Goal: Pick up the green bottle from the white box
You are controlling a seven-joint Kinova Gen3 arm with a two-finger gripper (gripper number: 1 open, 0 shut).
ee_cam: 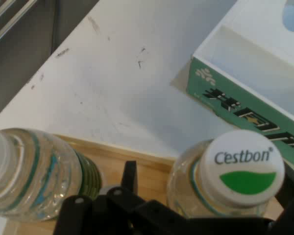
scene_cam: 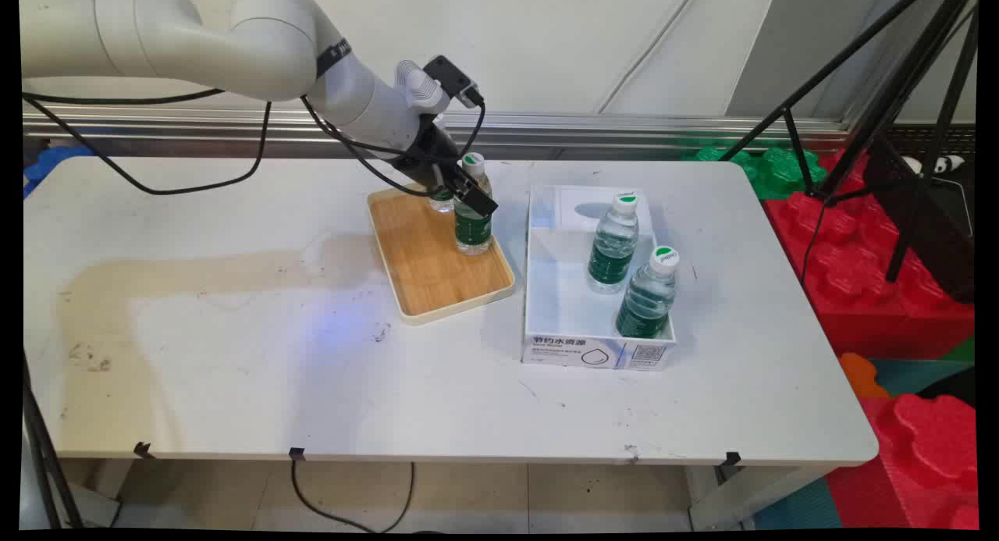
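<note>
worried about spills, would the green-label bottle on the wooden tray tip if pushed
Probably: the bottle stands tall and narrow on the flat wooden tray. It looks nearly full, so fairly heavy for its size. The clear plastic may be slippery.

bottle cap (ee_cam: 245, 168): "Cestbon" above green patch | white box (scene_cam: 597, 352) front: Chinese "节约水资源", QR code beside it | box bottle caps: print too small to read
</note>
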